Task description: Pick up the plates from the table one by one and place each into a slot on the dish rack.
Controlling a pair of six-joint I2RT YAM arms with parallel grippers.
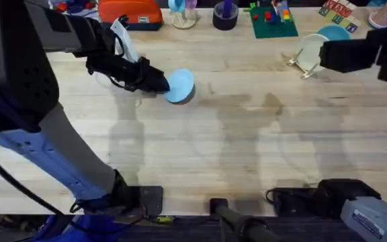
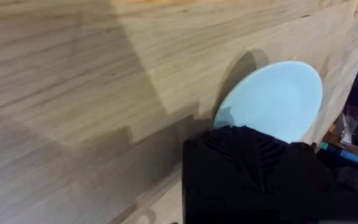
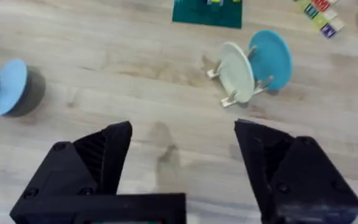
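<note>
Left gripper (image 1: 161,83): pinching the round pale blue plastic plate (image 1: 179,86), tilted, upper centre-left.
Right gripper (image 3: 182,155): spread, holding nothing.
Light-wood peg dish rack (image 3: 238,87): cream plate (image 3: 236,71) and teal plate (image 3: 271,58) upright in slots.

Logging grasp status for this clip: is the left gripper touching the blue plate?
Touching. In the overhead view the left gripper meets the blue plate at its rim, plate tilted up; the left wrist view shows the finger overlapping it.
</note>
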